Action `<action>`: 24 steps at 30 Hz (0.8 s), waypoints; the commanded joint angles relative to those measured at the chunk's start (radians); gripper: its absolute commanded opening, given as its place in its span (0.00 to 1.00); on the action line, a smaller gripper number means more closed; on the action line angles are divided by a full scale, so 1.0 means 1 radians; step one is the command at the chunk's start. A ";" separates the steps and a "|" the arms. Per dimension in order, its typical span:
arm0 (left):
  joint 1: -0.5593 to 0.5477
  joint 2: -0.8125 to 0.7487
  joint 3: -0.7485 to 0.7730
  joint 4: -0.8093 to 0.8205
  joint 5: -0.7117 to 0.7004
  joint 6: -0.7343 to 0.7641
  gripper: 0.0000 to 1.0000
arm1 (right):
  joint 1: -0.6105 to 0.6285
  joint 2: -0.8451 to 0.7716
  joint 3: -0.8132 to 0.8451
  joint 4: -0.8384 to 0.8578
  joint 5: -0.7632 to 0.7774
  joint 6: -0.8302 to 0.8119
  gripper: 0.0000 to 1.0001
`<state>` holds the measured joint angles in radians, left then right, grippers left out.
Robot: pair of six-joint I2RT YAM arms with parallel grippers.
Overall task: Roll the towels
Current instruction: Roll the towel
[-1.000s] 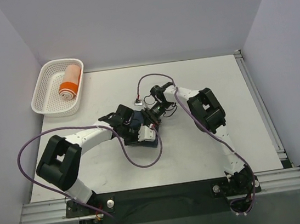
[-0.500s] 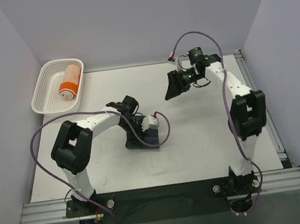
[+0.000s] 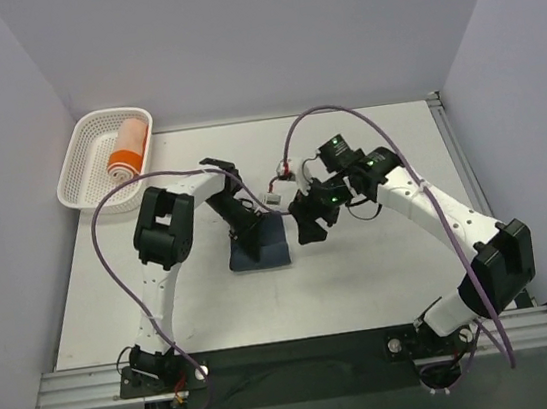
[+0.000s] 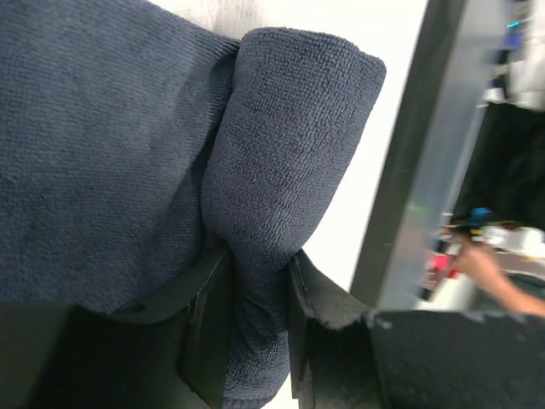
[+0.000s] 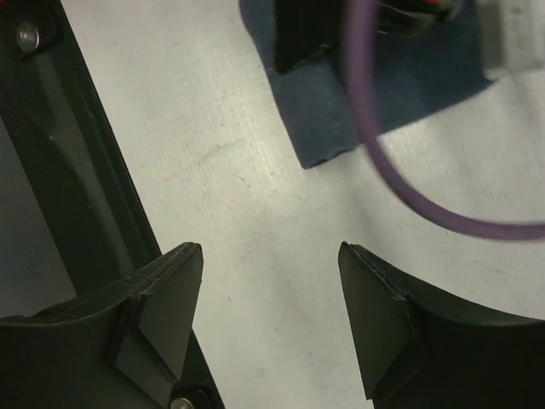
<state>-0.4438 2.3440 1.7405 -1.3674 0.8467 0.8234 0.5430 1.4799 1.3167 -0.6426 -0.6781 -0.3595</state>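
White table (image 3: 383,271) and pale walls (image 3: 232,38) fill the view from above. A white basket (image 3: 73,175) sits at the back left corner. The orange towel (image 3: 128,148) lies rolled up inside it. Its long side runs from front to back, and its bright orange end is nearer the arms.

The navy towel (image 3: 265,251) is in the middle of the table. From above it looks like a flat dark patch, and you cannot see any roll there. The left gripper (image 3: 246,226) is on its front edge.

The left wrist camera shows more. One edge of the navy towel is rolled into a fat tube. The tube points up and away from the fingers (image 4: 204,324), leaning a bit to the right. The two fingers squeeze the near end of the tube. The rest of the cloth lies flat to the left of it.

The right gripper (image 3: 306,222) is just beside the towel's right edge. Its own camera shows its fingers (image 5: 162,298) spread wide with only bare table between them. A flat corner of the navy cloth lies farther off, and a purple cable (image 5: 375,153) crosses in front.
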 commanded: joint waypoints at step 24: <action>0.001 0.221 0.050 -0.139 -0.166 0.154 0.33 | 0.472 0.309 -0.274 0.609 0.537 -0.363 0.39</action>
<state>-0.4305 2.4847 1.8248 -1.5826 0.9150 0.8608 1.0206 1.7630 1.0657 -0.0715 -0.0963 -0.7013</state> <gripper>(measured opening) 0.361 0.484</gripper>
